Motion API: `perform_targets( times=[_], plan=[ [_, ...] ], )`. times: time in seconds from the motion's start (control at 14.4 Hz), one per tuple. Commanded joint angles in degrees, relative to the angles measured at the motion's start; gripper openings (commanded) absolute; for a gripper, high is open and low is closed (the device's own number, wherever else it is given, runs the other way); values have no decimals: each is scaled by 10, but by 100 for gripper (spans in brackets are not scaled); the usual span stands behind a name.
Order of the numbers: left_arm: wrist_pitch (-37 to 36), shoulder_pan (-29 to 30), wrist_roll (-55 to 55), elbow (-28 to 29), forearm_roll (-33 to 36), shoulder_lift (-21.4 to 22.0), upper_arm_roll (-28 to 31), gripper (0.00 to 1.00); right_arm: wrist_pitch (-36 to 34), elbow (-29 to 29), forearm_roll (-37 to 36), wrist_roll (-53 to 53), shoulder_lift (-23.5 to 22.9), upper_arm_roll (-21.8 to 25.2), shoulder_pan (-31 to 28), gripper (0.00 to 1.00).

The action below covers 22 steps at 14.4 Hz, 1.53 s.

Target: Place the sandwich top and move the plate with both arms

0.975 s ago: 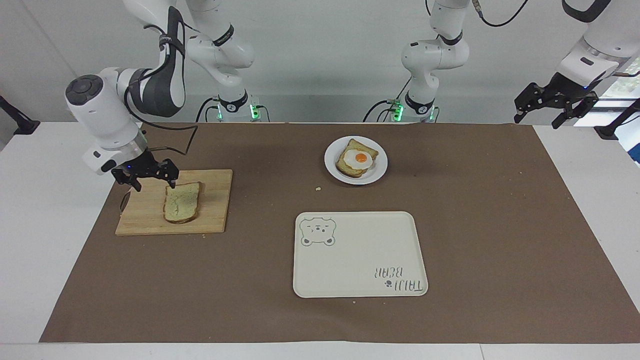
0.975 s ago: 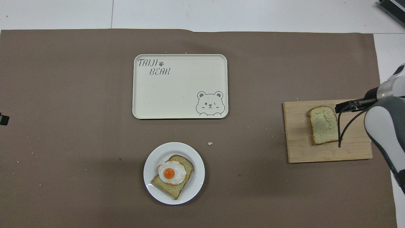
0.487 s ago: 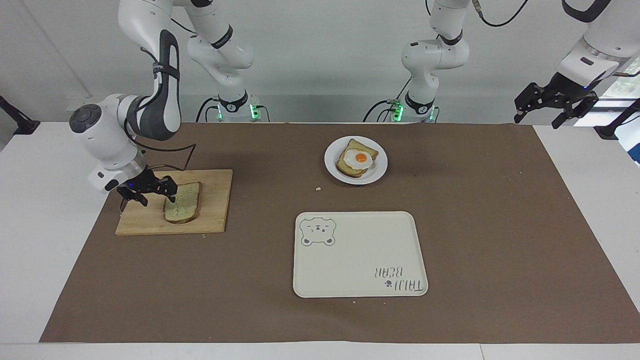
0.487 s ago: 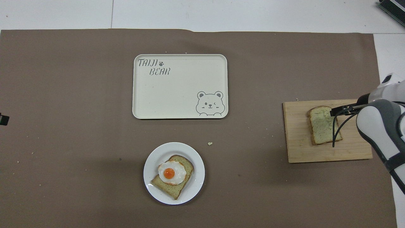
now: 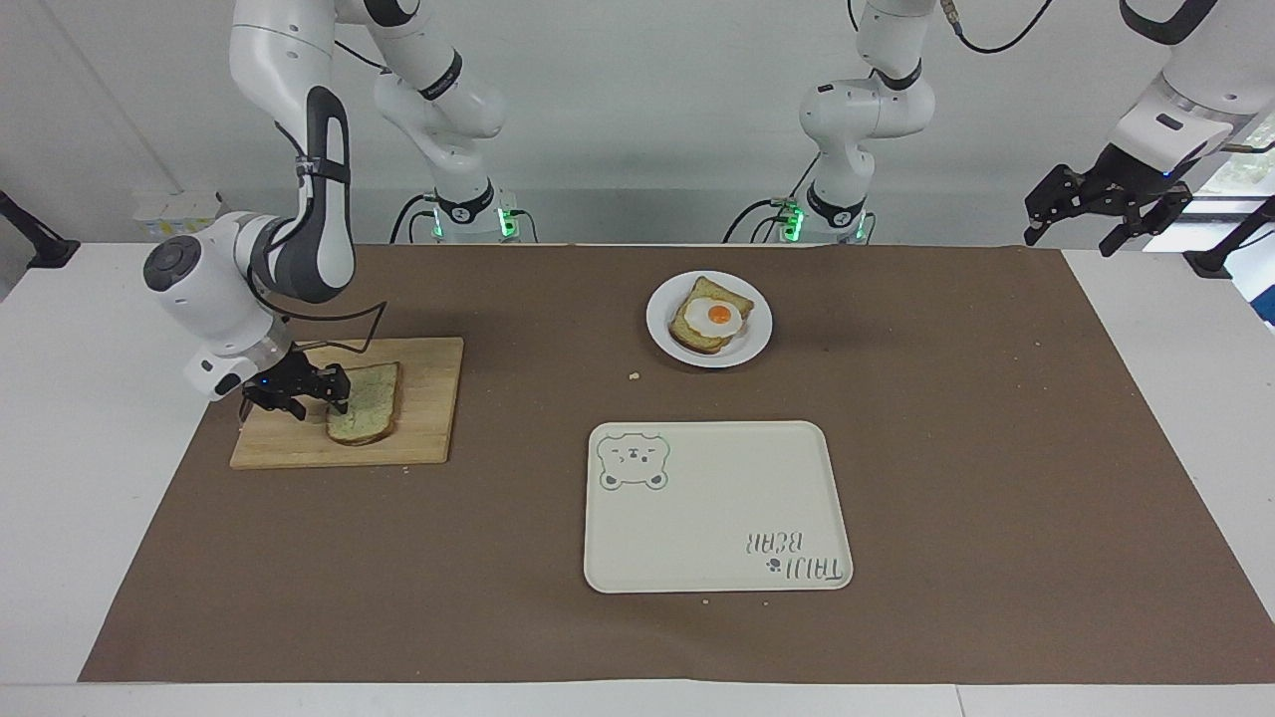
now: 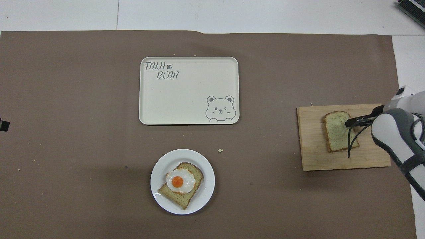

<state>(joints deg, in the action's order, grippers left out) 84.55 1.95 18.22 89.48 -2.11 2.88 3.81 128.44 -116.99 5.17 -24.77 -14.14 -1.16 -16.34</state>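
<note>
The sandwich top (image 5: 366, 403), a plain pale slice, lies flat on a wooden cutting board (image 5: 428, 423) toward the right arm's end of the table; it also shows in the overhead view (image 6: 336, 131). My right gripper (image 5: 314, 396) is low on the board, open, with one fingertip at the slice's outer edge; it shows in the overhead view (image 6: 352, 122) too. The white plate (image 5: 757, 341) (image 6: 207, 194) holds a bread slice with a fried egg (image 5: 709, 317). My left gripper (image 5: 1074, 239) waits open, raised at the left arm's end.
A cream tray with a bear print (image 5: 717, 508) (image 6: 189, 93) lies farther from the robots than the plate. A brown mat (image 5: 996, 448) covers the table. A few crumbs (image 5: 632, 376) lie between the board and the plate.
My right gripper has come down and moved in toward the slice, from above the board's outer part to the slice's edge. The slice, the plate and the left arm have not moved.
</note>
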Motion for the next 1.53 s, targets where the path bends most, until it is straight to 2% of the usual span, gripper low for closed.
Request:
perform_targets(
  times=[0.0,0.21,0.28,0.42,0.97,1.11,1.46],
  plan=[
    [-9,5,6,3,8,7,-5,100,16,-24,19,-20,2,-7,-10,42],
    [-9,5,6,3,9,7,-5,100,36,-44,47,-20,3,-6,-8,2],
    [-9,5,6,3,8,7,-5,100,30,-43,47,-19,3,-6,-8,0],
    [-9,5,6,3,8,7,-5,100,19,-32,49,-20,2,-7,-10,0],
    [-9,5,6,3,9,7,-5,100,-121,61,50,30,24,-13,-2,0],
    [-9,5,6,3,8,7,-5,100,-161,86,99,39,32,-14,6,0],
    [-9,5,6,3,8,7,-5,100,-232,114,115,155,78,-17,54,0]
  ],
)
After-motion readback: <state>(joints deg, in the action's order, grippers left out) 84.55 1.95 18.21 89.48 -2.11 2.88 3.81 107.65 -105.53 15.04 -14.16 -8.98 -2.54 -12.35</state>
